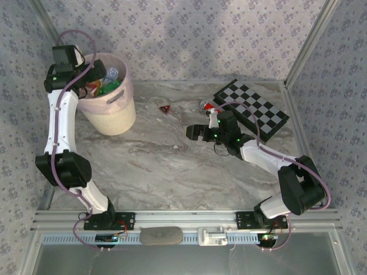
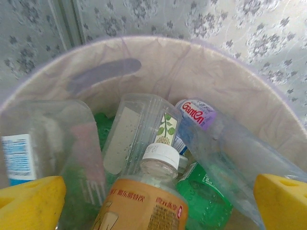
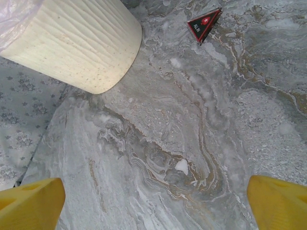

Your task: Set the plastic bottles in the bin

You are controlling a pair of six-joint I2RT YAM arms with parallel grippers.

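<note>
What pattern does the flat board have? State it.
Black-and-white checks; the board shows best in the top external view.

Your left wrist view's bottom edge cuts off the orange-labelled, white-capped plastic bottle (image 2: 144, 201); the clear bottle (image 2: 48, 139) left of it is blurred. From above, the left arm (image 1: 60, 123) covers part of the pale pink round plastic bin (image 1: 114, 117).

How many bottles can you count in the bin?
5 clear to see: orange-label bottle in front, leaf-label bottle behind it, red-lettered bottle right, blue-label bottle left, green bottle low right. More may be hidden beneath.
</note>
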